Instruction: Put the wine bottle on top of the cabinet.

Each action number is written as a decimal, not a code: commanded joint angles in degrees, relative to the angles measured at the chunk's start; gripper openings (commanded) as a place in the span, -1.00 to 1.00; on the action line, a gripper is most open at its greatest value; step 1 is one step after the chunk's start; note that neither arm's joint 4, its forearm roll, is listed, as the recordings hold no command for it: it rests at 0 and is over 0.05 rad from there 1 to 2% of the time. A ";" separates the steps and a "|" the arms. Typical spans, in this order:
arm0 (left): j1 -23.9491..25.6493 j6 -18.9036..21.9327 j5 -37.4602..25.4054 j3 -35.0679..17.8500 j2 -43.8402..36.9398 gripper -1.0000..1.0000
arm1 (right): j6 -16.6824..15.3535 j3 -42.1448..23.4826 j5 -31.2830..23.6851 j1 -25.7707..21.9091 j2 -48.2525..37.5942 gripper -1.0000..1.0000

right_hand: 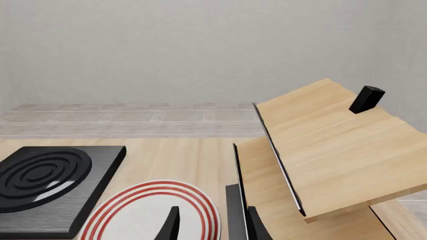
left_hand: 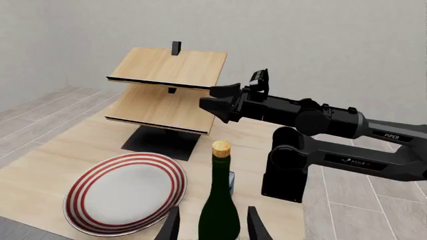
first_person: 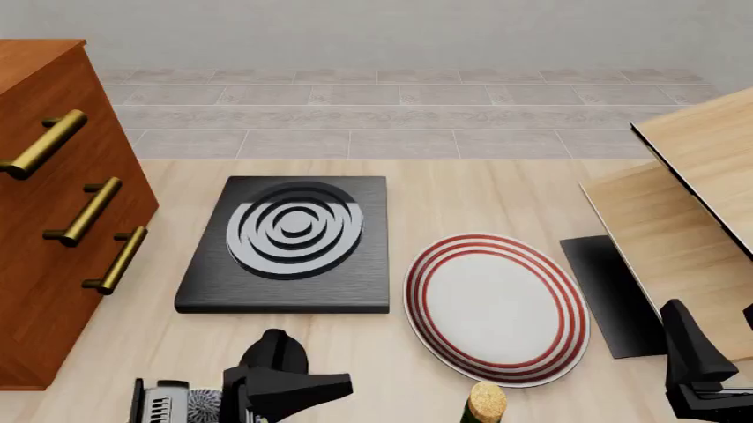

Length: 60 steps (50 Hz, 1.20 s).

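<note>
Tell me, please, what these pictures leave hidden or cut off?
- Wine bottle: base and label cut off by the left wrist view's edge; front view shows only its cork.
- Cabinet: left side cut off in the front view.

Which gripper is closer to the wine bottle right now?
Left. The left gripper is just short of the wine bottle, fingers pointing towards it. The right gripper hangs beyond it, above.
</note>
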<state>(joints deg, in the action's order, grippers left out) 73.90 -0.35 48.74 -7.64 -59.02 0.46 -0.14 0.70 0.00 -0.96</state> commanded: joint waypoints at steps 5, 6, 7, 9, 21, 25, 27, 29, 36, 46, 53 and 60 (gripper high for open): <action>1.19 0.06 7.45 -0.20 -8.87 1.00 | -0.02 0.00 0.00 0.00 0.00 1.00; 1.31 0.05 8.86 -0.21 -10.58 1.00 | 0.00 0.00 0.00 0.01 0.00 1.00; 1.31 0.05 8.93 -0.22 -10.65 1.00 | 0.00 0.00 0.00 0.01 0.00 1.00; 1.46 0.24 10.97 -0.21 -13.13 1.00 | -0.01 0.00 0.00 0.00 -0.01 1.00; 1.77 0.16 13.72 -1.73 -17.73 1.00 | -0.01 0.00 0.00 -0.03 0.02 1.00; 1.79 0.13 14.43 -1.89 -18.65 1.00 | 0.00 0.00 0.00 0.00 0.00 1.00; 1.79 0.13 14.43 -1.89 -18.65 1.00 | 0.00 0.00 0.00 0.00 0.00 1.00; 1.79 0.13 14.43 -1.89 -18.65 1.00 | 0.00 0.00 0.00 0.00 0.00 1.00; 1.33 0.20 17.73 -1.91 -22.72 1.00 | -0.01 0.00 0.00 0.02 -0.01 1.00; 1.11 -0.04 20.00 -2.42 -26.60 1.00 | 0.01 0.00 0.01 0.00 -0.01 1.00; 1.29 0.02 20.54 -3.32 -28.37 1.00 | -0.01 0.00 0.01 -0.01 -0.01 1.00; 1.54 0.20 20.86 -4.42 -29.97 1.00 | 0.00 0.00 0.00 0.00 0.00 1.00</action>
<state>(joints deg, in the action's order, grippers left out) 75.26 -0.31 68.70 -10.86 -86.43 0.46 -0.14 0.71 0.00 -0.97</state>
